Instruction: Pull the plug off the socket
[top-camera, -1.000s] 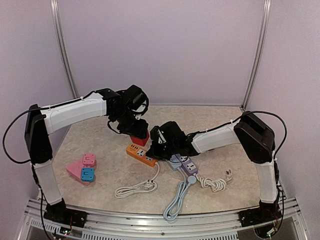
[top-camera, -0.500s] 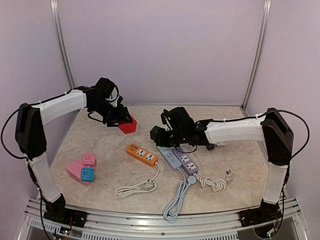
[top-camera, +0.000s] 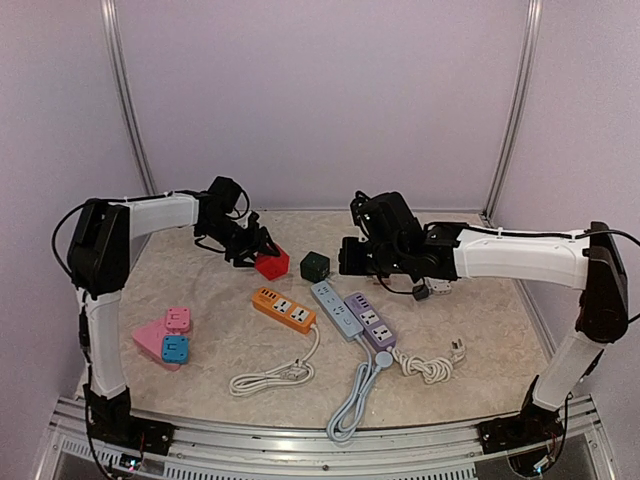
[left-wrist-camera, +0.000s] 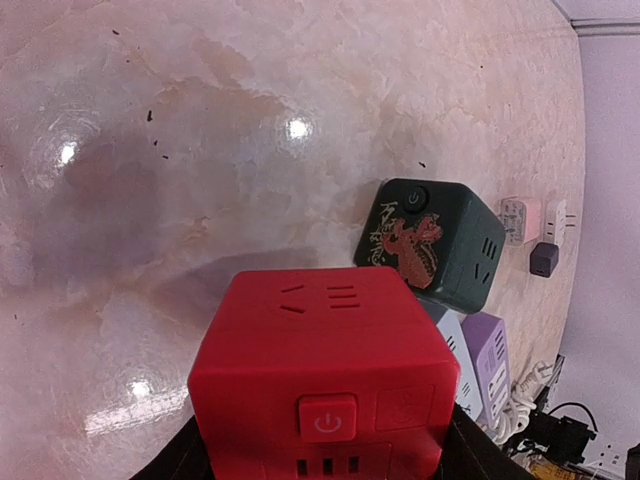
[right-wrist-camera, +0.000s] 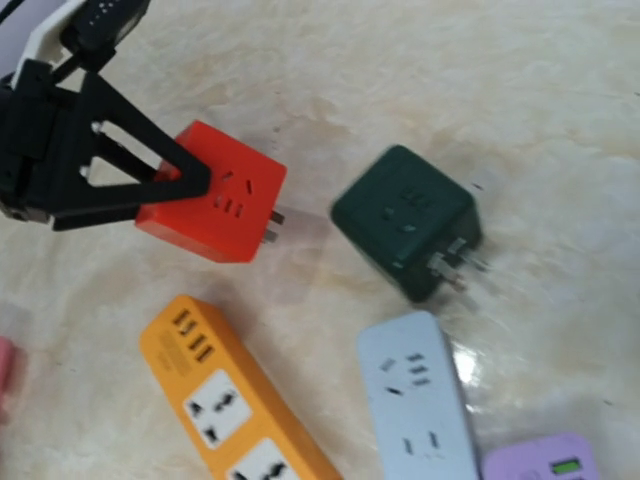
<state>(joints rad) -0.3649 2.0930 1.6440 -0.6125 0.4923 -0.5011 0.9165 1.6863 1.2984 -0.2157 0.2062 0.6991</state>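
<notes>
Beside the dark green cube (top-camera: 315, 266), the left gripper (top-camera: 262, 258) clamps the red cube (left-wrist-camera: 325, 385) — lower it flat, prongs clear, before letting go; right gripper (top-camera: 347, 262) clenched, empty.

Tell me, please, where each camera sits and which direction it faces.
Top external: fixed above and behind the bases, looking down on the table; the left arm and right arm show.
Left wrist: on the left arm, looking down at the red cube held in the left fingers, dark green cube beyond; only finger edges show.
Right wrist: above the table, looking down at both cubes and the orange strip; its own fingers are out of frame.
Shared: both wrist views show the red cube and the dark green cube.
</notes>
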